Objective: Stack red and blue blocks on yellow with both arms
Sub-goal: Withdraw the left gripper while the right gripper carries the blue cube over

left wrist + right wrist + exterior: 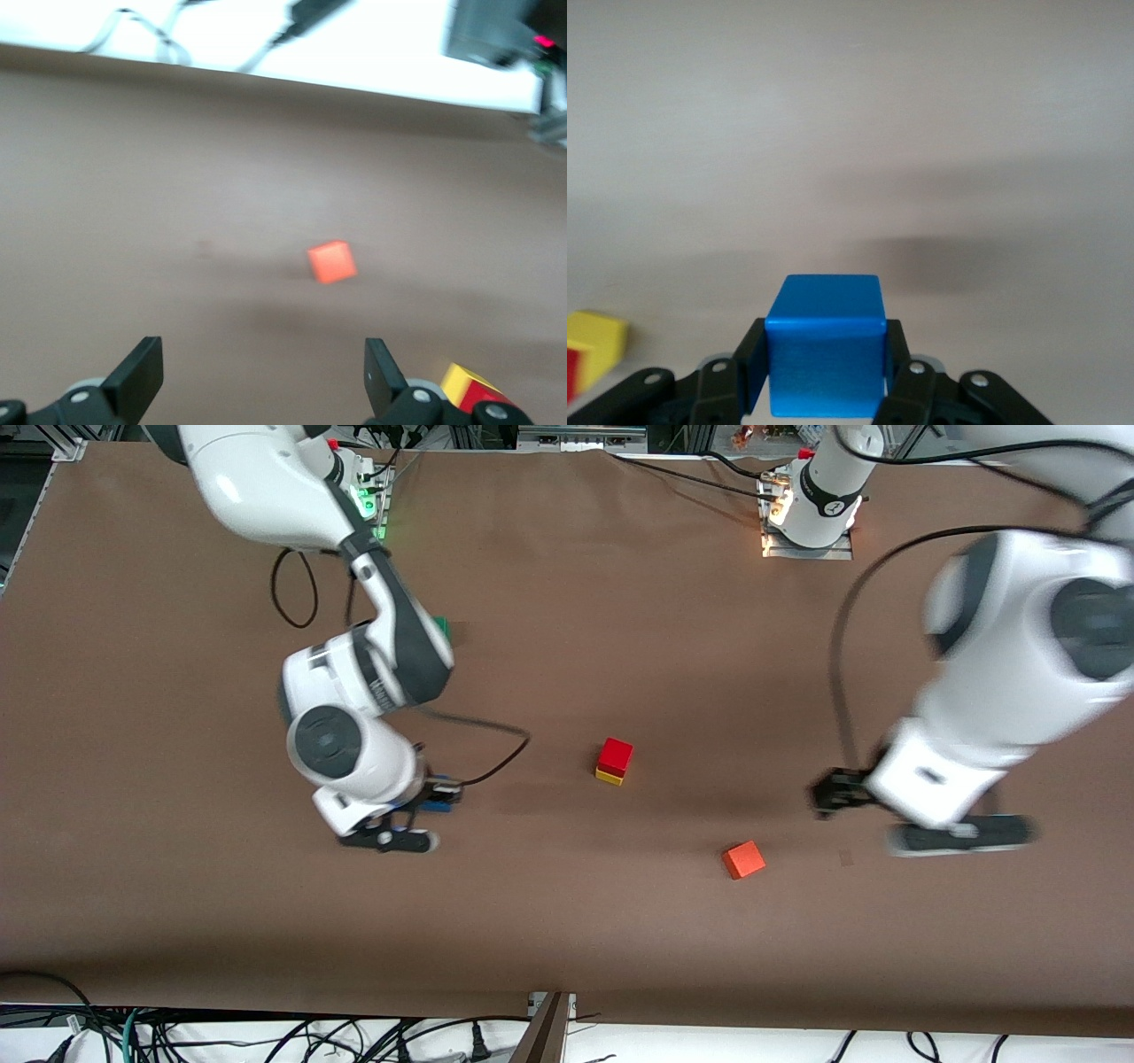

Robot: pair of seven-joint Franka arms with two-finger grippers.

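The red block (615, 754) sits on the yellow cube (609, 777) at mid-table. The stack also shows in the left wrist view (471, 390), and its yellow cube shows in the right wrist view (598, 341). My right gripper (423, 797) is shut on the blue block (436, 806), well above the table toward the right arm's end. In the right wrist view the blue block (825, 354) sits squarely between the fingers (752, 367). My left gripper (828, 791) is open and empty, high over the table toward the left arm's end, with its fingers (142, 376) wide apart.
An orange cube (743, 859) lies nearer the front camera than the stack, between it and my left gripper; it also shows in the left wrist view (332, 262). A green cube (443, 631) is mostly hidden by the right arm. A black cable (496, 757) trails from the right wrist.
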